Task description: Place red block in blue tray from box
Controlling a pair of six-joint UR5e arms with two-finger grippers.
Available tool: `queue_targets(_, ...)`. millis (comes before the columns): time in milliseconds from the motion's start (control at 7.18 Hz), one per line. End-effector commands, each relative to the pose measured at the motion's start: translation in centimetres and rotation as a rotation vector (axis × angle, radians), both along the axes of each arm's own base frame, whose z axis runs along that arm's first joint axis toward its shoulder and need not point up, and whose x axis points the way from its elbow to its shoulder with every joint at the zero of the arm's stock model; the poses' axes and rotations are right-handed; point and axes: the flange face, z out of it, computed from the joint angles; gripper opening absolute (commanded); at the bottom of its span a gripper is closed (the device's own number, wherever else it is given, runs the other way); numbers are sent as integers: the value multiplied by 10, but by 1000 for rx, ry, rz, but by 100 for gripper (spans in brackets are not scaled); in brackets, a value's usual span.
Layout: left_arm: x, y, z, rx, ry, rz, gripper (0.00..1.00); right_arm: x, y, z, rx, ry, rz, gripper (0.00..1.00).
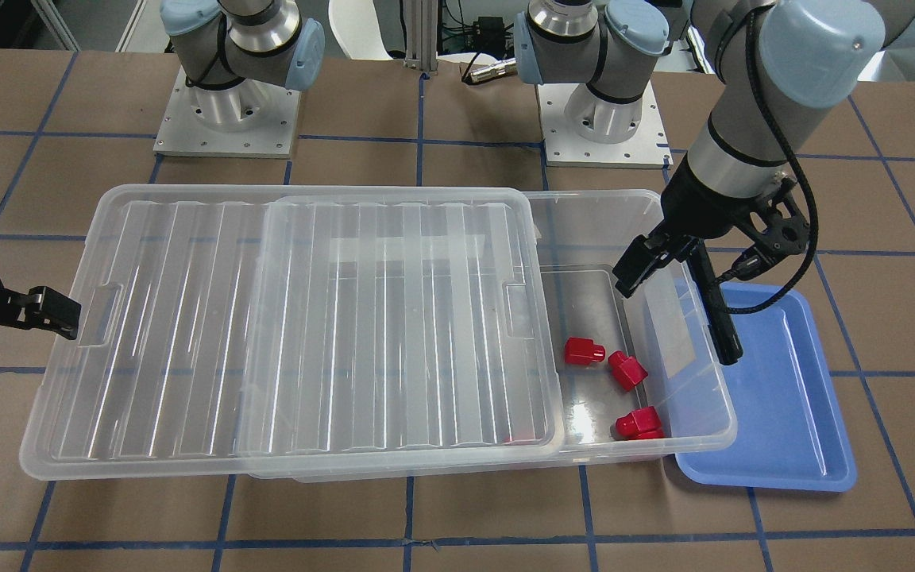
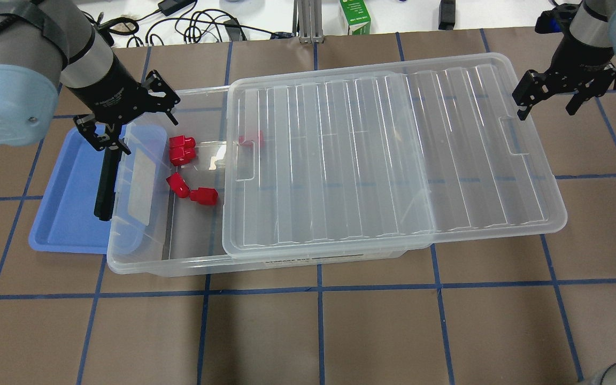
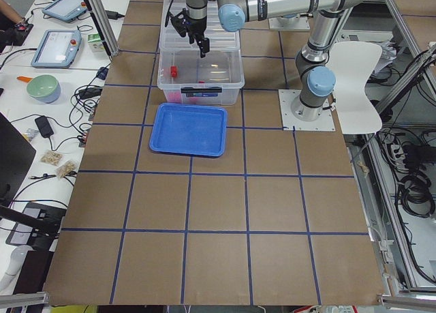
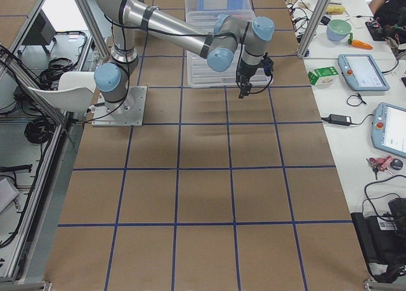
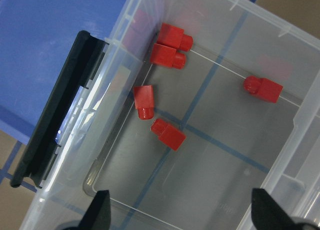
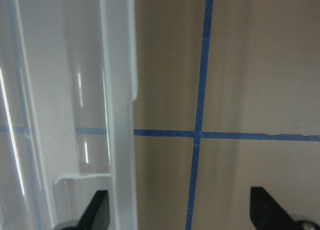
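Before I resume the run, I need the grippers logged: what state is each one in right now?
Left gripper: open, holding nothing, above the box.
Right gripper: open, holding nothing, at the edge of the lid.

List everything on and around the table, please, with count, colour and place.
red blocks: five, red, inside the box; four near the tray end, one at the lid's edge.
box: one, clear, mid table.
lid: one, clear and ribbed, lies offset toward the robot's right, covers most of the box.
latch bar: one, black, on the box's end beside the tray.
tray: one, blue, empty, beside the box's open end.
carton: one, green and white, beyond the table's far edge.
table: one, brown with blue grid lines.
left gripper: open, empty, above the box's open end.
right gripper: open, empty, at the lid's overhanging end.
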Motion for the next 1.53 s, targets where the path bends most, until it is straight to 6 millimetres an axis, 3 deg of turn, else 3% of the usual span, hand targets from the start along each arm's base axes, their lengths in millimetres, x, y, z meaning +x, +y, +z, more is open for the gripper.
queue_targets(0,2,2,-48,64,4,161,100,17,23,47,-50,11,8,100)
queue_targets(139,0,-4,-63,57,6,388,100,26,43,73,-49,10,11,100)
queue_targets(418,-4,-1,-101,101,-9,433,100,35,79,121,-83,33,11,100)
queue_targets(697,-10,-3,-128,64,4,549,100,43,106,147,-73,34,5,100)
queue_targets(836,-24,-5,-139,59,0,530,100,41,100,131,-49,23,7,100)
queue_targets(1254,-28,-7,-173,89,-11,560,100,34,102,131,-23,89,20,100)
queue_targets(1393,-28,-7,-176,93,-16,582,100,34,102,130,-20,86,20,100)
